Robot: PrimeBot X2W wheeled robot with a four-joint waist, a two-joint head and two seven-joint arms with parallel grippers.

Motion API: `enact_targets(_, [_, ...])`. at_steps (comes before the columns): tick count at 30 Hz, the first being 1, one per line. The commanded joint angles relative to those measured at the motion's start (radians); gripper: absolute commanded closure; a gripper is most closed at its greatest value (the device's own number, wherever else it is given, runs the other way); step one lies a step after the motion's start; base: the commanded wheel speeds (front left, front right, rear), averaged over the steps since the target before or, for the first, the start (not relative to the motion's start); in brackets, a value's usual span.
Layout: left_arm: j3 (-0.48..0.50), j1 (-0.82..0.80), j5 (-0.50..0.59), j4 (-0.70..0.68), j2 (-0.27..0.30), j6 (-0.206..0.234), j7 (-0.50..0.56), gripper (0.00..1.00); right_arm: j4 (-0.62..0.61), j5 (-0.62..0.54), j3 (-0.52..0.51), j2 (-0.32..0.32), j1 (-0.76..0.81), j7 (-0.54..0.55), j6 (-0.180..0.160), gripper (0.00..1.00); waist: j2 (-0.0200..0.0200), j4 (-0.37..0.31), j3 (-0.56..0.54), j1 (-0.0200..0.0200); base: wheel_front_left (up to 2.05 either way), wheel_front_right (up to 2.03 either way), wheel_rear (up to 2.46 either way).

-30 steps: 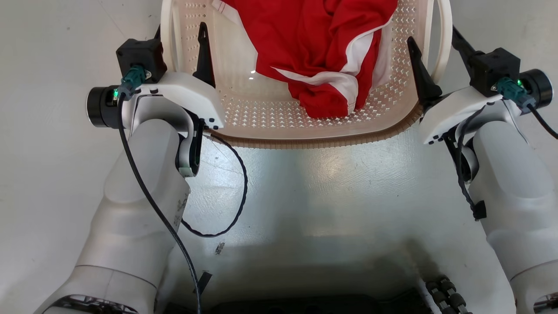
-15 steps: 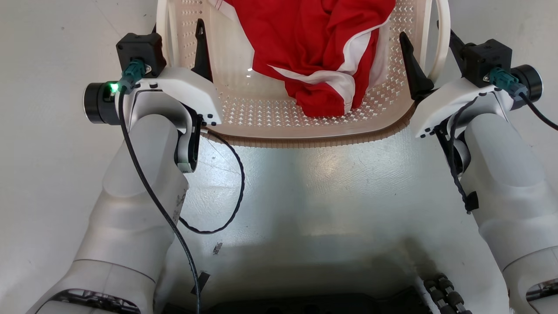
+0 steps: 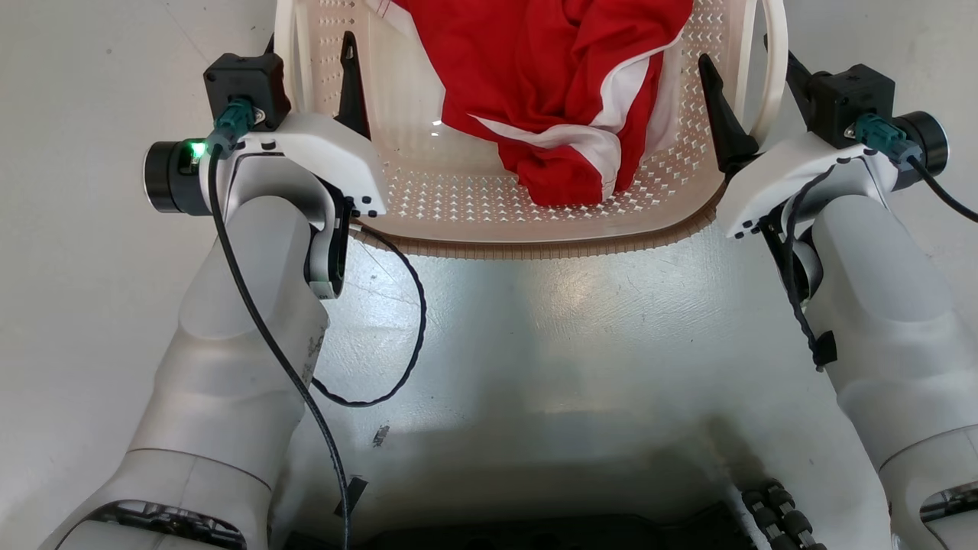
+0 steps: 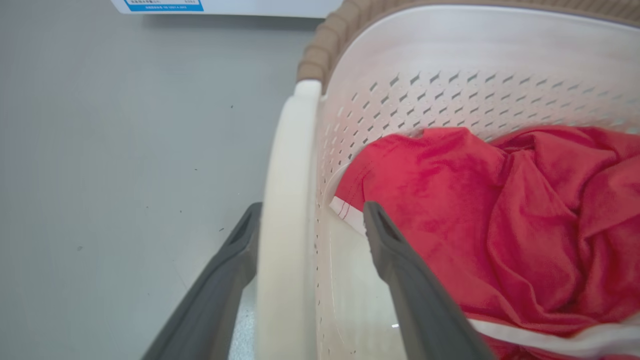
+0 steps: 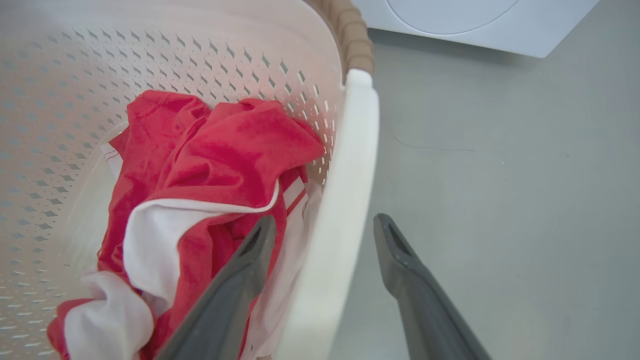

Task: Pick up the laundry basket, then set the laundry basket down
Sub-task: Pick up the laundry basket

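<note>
Head view has the laundry basket (image 3: 535,248) sitting on the pale floor (image 3: 535,344) just in front of the robot, with a red and white garment (image 3: 550,76) heaped inside. Both the left gripper (image 3: 309,53) and the right gripper (image 3: 747,61) stand spread wide, clamping nothing. Each has one dark finger inside the perforated wall and one outside. The left one straddles the left loop handle (image 4: 287,200) and the right one the right loop handle (image 5: 345,175). Those two loops look to me the right place to take it, one on each side. I'd judge the basket light: thin plastic with some flex, and smooth enough to slip from a loose pinch. The soft cloth adds little weight but could shift. An uneven lift would tip it.
</note>
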Motion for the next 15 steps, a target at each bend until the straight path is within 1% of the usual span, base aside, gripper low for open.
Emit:
enact_targets(1, [0.015,0.012,0.009,-0.008,0.02,0.004,-0.005,0.0,-0.009,0.008,0.016,0.018,0.039,-0.006,0.006,0.0,0.0,0.001,0.0,0.0,0.0,0.0,0.0])
enact_targets(2, [0.015,0.012,0.009,-0.008,0.02,0.004,-0.005,0.0,-0.01,0.008,0.017,0.018,0.039,-0.006,0.006,0.0,0.0,0.001,0.0,0.0,0.0,0.0,0.0])
enact_targets(3, [0.015,0.012,0.009,-0.008,0.02,0.002,-0.005,0.06,-0.011,0.009,0.017,0.018,0.039,-0.006,0.006,0.51,0.0,0.001,0.0,0.0,0.0,0.0,0.0])
enact_targets(4, [0.013,0.013,0.003,-0.005,0.02,-0.006,-0.005,0.69,-0.012,0.011,0.021,0.019,0.04,-0.006,0.006,1.0,0.0,0.001,0.0,0.0,0.0,0.0,0.0])
enact_targets(5, [0.013,0.013,0.003,-0.005,0.02,-0.006,-0.005,0.69,-0.012,0.011,0.021,0.019,0.04,-0.006,0.006,1.0,0.0,0.001,0.0,0.0,0.0,0.0,0.0])
enact_targets(6, [0.009,0.012,-0.001,0.001,0.02,-0.012,-0.005,1.0,-0.015,0.014,0.025,0.019,0.041,-0.006,0.006,1.0,0.0,0.001,-0.001,0.0,0.0,0.0,0.0])
enact_targets(15, [-0.018,0.006,-0.004,0.025,0.02,-0.003,-0.005,1.0,0.013,0.016,0.028,0.016,0.048,-0.006,0.006,1.0,0.0,0.001,-0.02,0.0,0.0,0.0,0.0])
